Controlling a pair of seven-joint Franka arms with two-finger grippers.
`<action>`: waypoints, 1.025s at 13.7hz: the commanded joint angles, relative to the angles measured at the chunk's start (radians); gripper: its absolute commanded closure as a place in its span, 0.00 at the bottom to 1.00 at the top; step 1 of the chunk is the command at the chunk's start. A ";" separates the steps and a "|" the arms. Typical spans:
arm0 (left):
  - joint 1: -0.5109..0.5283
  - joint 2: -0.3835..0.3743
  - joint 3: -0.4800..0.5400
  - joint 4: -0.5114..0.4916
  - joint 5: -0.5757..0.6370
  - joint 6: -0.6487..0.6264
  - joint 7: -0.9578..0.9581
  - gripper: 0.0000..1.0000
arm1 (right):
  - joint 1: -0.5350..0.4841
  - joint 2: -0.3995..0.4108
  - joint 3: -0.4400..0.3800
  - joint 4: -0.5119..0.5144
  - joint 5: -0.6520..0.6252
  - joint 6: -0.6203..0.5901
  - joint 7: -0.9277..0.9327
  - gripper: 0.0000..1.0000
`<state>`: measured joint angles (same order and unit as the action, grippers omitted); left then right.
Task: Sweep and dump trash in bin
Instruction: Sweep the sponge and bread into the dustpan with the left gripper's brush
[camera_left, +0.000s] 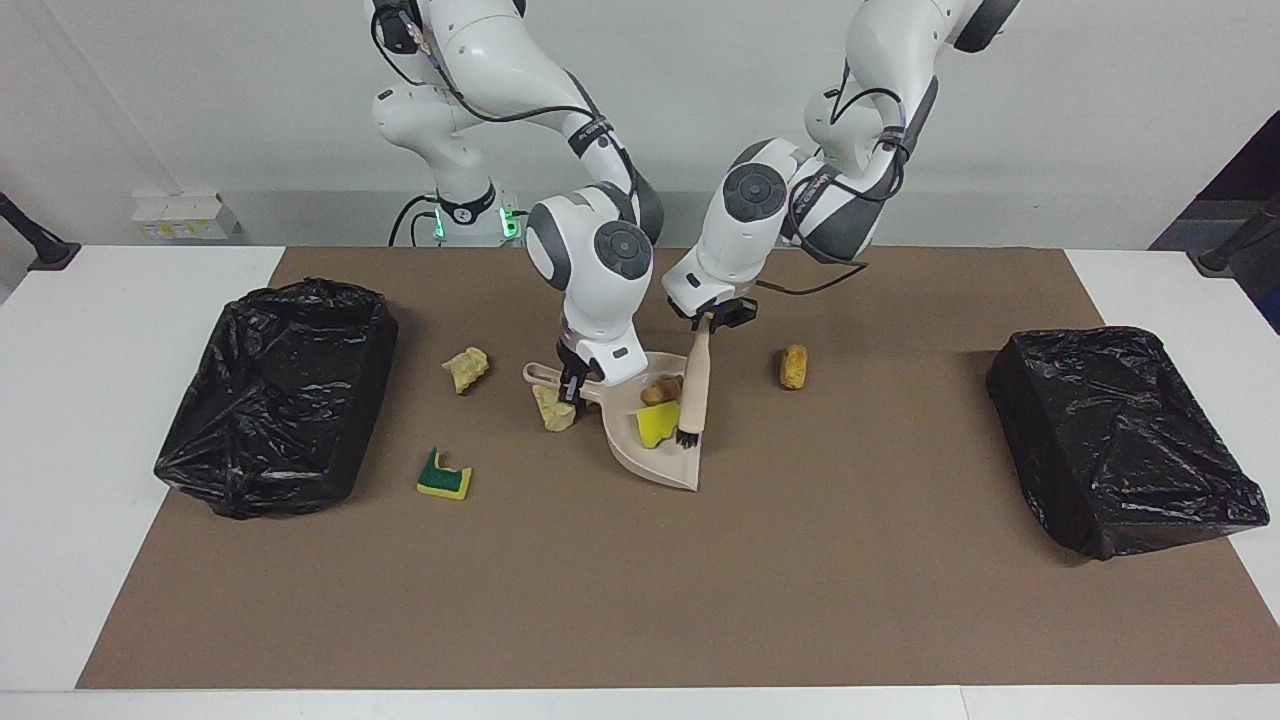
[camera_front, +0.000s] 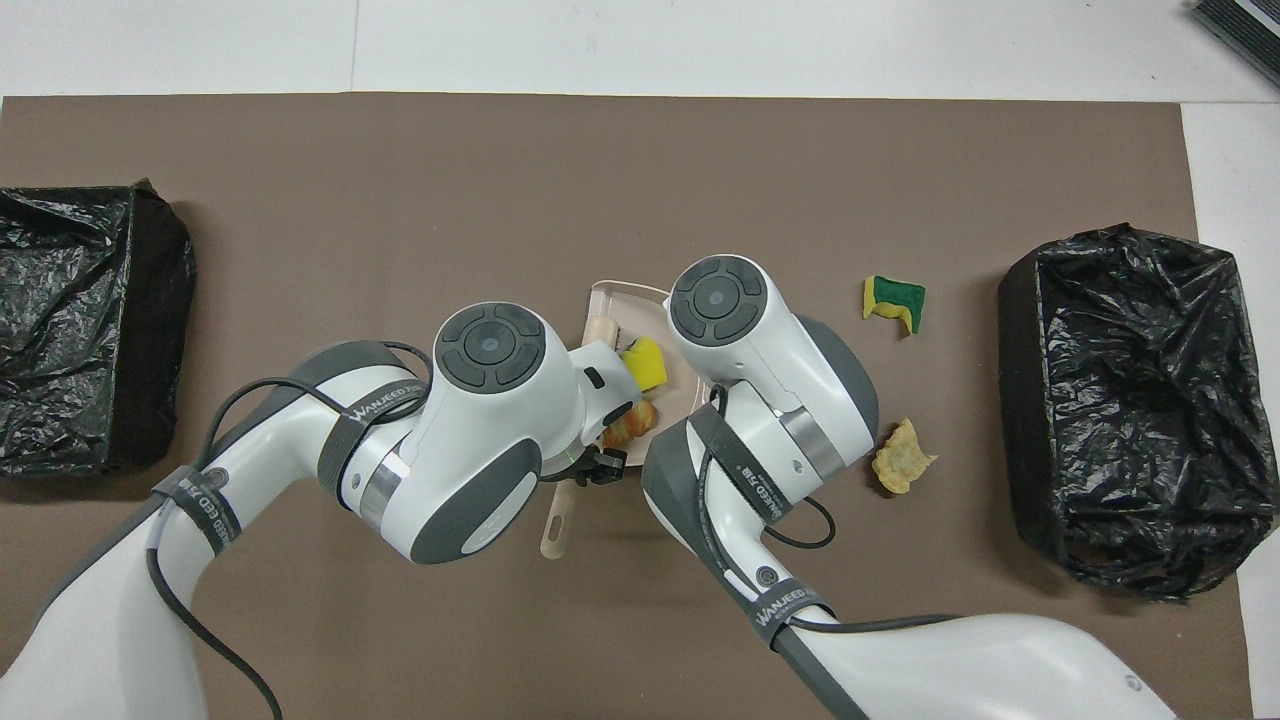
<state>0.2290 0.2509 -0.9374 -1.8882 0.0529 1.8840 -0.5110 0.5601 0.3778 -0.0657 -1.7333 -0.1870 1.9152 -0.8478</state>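
Observation:
My right gripper (camera_left: 572, 388) is shut on the handle of the beige dustpan (camera_left: 655, 465), which rests on the brown mat. Over the pan, my left gripper (camera_left: 712, 322) is shut on the beige brush (camera_left: 695, 385), whose bristles stand inside the pan. Two pieces of trash lie in the pan beside the bristles: a yellow sponge piece (camera_left: 657, 425) (camera_front: 645, 362) and a tan lump (camera_left: 662, 390) (camera_front: 630, 422). An orange-brown lump (camera_left: 793, 366) lies on the mat toward the left arm's end. A yellow lump (camera_left: 553, 408) touches the pan's handle.
A black-lined bin (camera_left: 275, 410) stands at the right arm's end and another black-lined bin (camera_left: 1120, 435) at the left arm's end. A yellow lump (camera_left: 466, 368) and a green-backed sponge (camera_left: 444, 477) lie between the pan and the right arm's bin.

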 joint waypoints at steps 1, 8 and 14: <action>-0.008 -0.137 0.099 -0.014 -0.021 -0.080 0.003 1.00 | -0.003 -0.025 0.007 -0.037 -0.009 0.047 -0.086 1.00; -0.137 -0.336 0.526 -0.210 -0.021 -0.131 0.077 1.00 | 0.000 -0.048 0.020 -0.080 0.017 0.042 -0.200 1.00; -0.142 -0.504 0.534 -0.532 -0.136 0.001 0.072 1.00 | 0.000 -0.057 0.024 -0.100 0.017 0.045 -0.189 1.00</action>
<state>0.1132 -0.1572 -0.4115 -2.3150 -0.0316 1.8399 -0.4412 0.5651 0.3508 -0.0464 -1.7931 -0.1819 1.9432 -1.0110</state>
